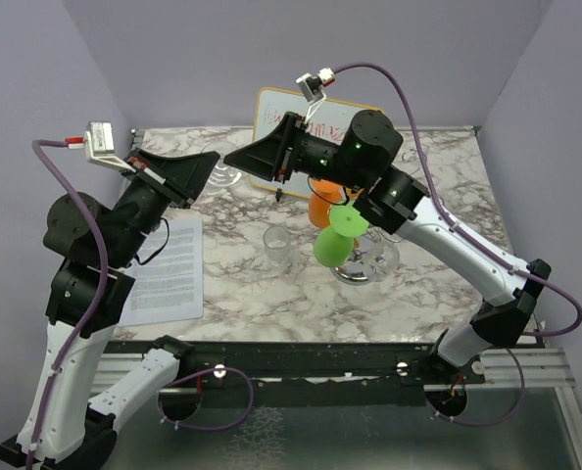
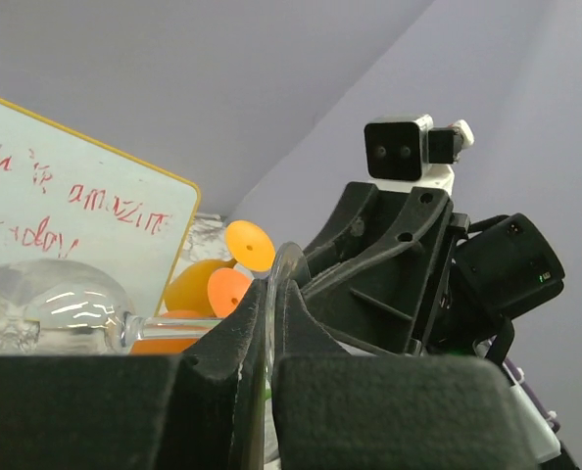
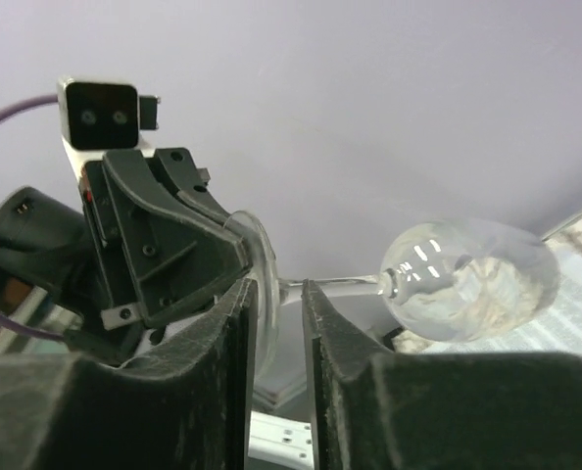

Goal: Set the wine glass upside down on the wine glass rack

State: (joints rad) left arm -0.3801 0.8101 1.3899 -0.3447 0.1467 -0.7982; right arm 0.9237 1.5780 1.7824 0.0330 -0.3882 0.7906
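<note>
The clear wine glass hangs on its side in mid-air between my two grippers, above the table's far left. My left gripper is shut on the rim of its foot; the bowl sticks out sideways. My right gripper faces the left one, jaws narrowly apart around the same foot, one finger against it, a gap on the stem side. The bowl also shows in the right wrist view. The wine glass rack stands at centre right, carrying orange and green glasses.
A whiteboard with red writing leans at the back. A clear tumbler stands mid-table. A printed sheet lies at the left. The orange glasses show behind the left fingers.
</note>
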